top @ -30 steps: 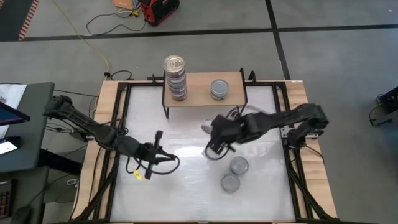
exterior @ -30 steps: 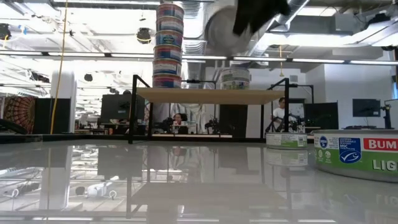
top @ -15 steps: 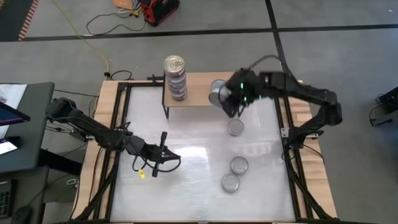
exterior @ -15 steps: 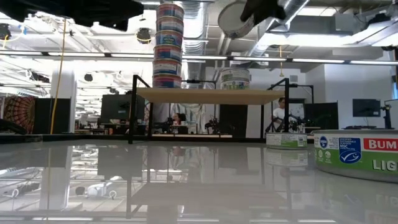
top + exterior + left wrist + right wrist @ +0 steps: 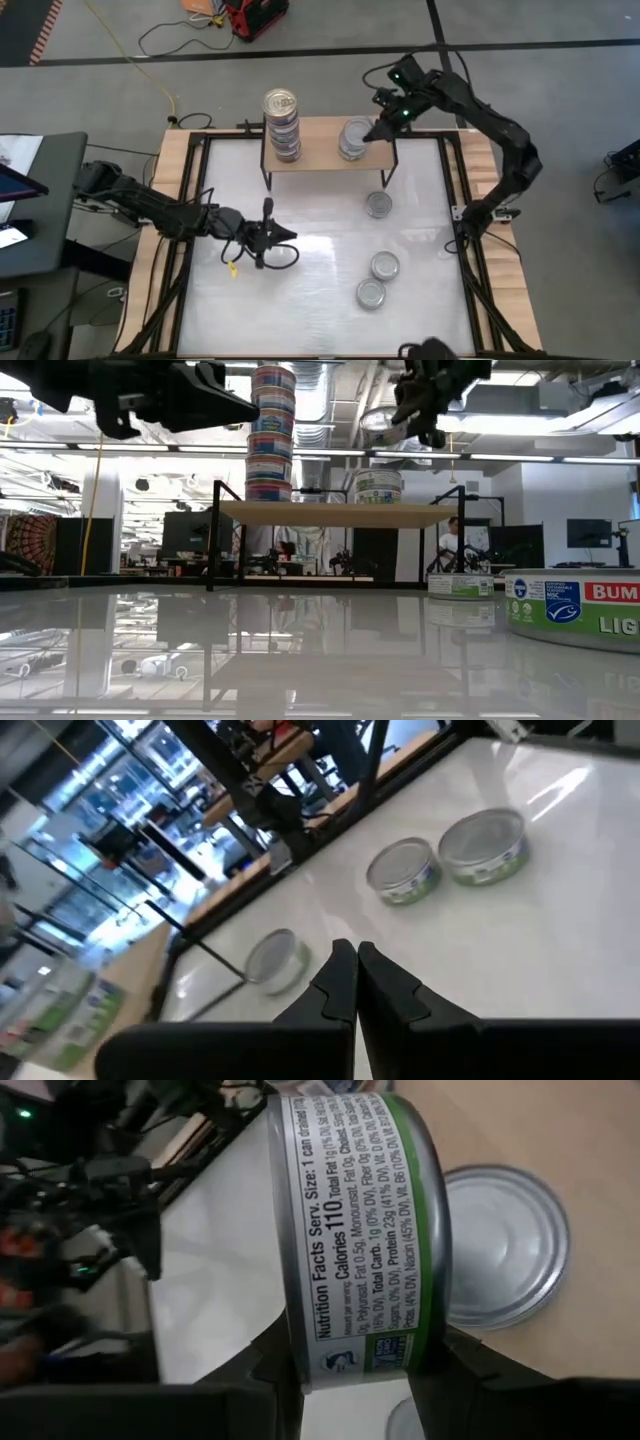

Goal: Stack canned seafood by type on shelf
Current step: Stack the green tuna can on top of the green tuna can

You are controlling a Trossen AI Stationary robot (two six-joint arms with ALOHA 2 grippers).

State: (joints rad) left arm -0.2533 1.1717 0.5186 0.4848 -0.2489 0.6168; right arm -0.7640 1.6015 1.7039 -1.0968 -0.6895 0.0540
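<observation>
The shelf stands at the table's far edge. It bears a tall stack of blue-labelled tins on its left part and two stacked silver-lidded tins on its right part. My right gripper hovers just above those two tins, shut on a green-labelled tin; the low view shows the gripper well above the board. Three more tins rest on the table. My left gripper hangs shut over the table's middle, left of them. My right gripper pinches the green-labelled tin between its two fingers, one on each flat face. The label wall faces the wrist camera. The tin is lifted clear and turned on edge, over the silver lid of the shelf's upper right tin.
The white table has a wooden rim and black rails. The shelf's thin black legs stand near the far edge. Open table surface lies between my left gripper and the near edge. Cables and a red tool lie on the floor beyond.
My right gripper has carried the green-labelled tin from over the table's middle up and toward the far edge, stopping above the shelf's right tins. A tin on the table that the arm covered now shows. My left gripper has moved toward the table's right, staying shut.
</observation>
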